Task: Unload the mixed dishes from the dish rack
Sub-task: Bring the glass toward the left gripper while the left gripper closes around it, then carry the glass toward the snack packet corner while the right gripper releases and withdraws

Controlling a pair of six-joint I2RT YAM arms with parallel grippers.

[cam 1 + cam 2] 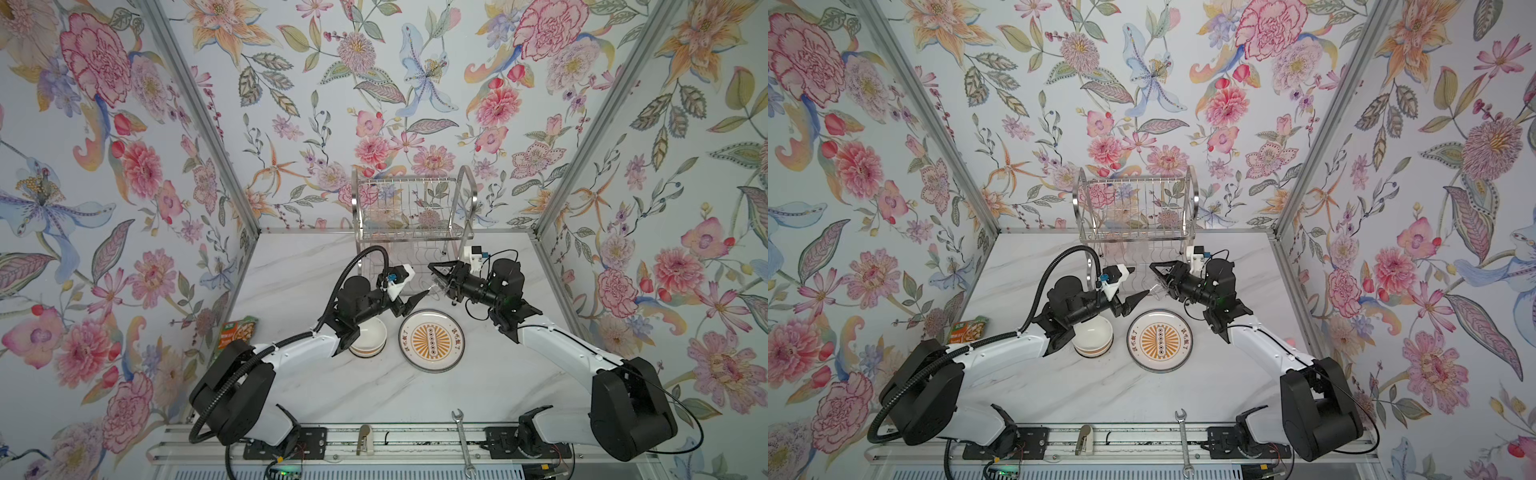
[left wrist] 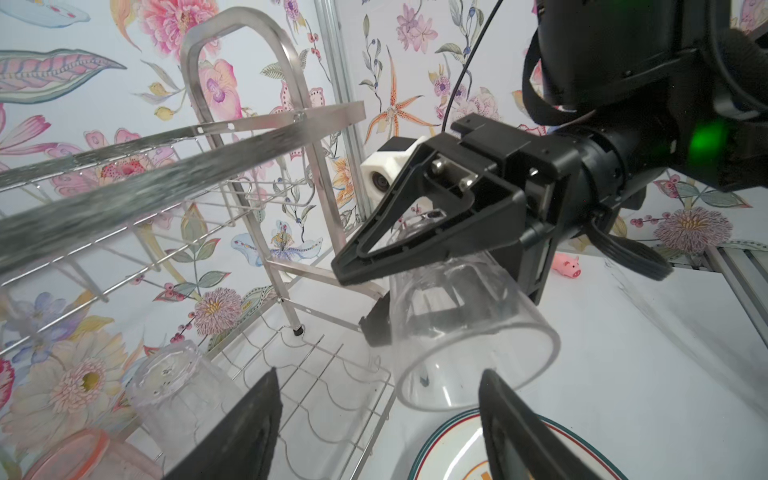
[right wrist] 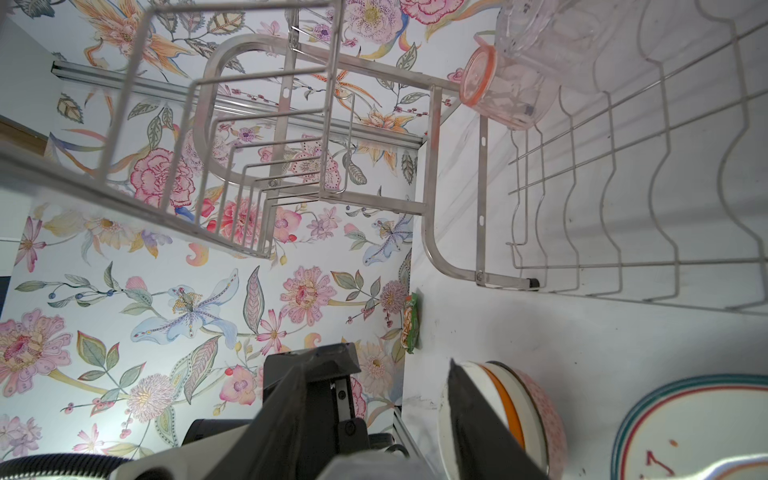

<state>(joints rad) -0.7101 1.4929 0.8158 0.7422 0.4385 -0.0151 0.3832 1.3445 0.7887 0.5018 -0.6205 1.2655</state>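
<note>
Plate (image 1: pixel 431 340): white, decorated with orange sunburst centre, rimmed teal and red; bowls (image 3: pixel 536 411): coloured cream, orange, red-speckled; tumbler (image 2: pixel 469 332): clear.

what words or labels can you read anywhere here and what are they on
Nothing can be quoted with confidence.
plate: orange Chinese characters on either side of the sunburst, too small to read.
snack packet: white print on a green patch, too blurred to read.
wrench: no marking legible.
No other text shows.
</note>
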